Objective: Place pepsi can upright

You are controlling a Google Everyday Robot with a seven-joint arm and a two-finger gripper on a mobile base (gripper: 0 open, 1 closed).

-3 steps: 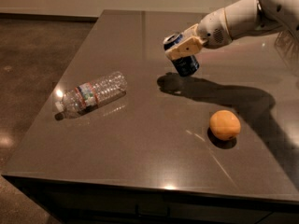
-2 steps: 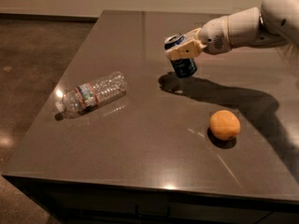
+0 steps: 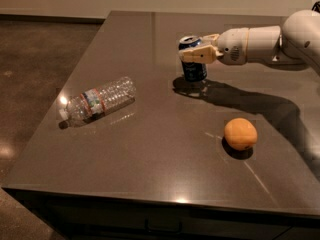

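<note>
The pepsi can (image 3: pixel 194 72) is dark blue with a silver top. It is held nearly upright just above the dark table (image 3: pixel 150 164), toward the far middle. My gripper (image 3: pixel 193 47) reaches in from the right and is shut on the can's upper half. One tan finger (image 3: pixel 197 54) crosses the can's front and the other sits behind it. The can's base looks to be just above the table, with its shadow right under it.
A clear plastic water bottle (image 3: pixel 100 100) lies on its side at the left of the table. A round orange fruit (image 3: pixel 240 133) sits at the front right. My white arm (image 3: pixel 260 44) spans the far right. The table's front and left edges are near.
The can was tilted in my gripper and is now nearly upright. My arm has swung more level and lowered slightly. The bottle and orange have not moved.
</note>
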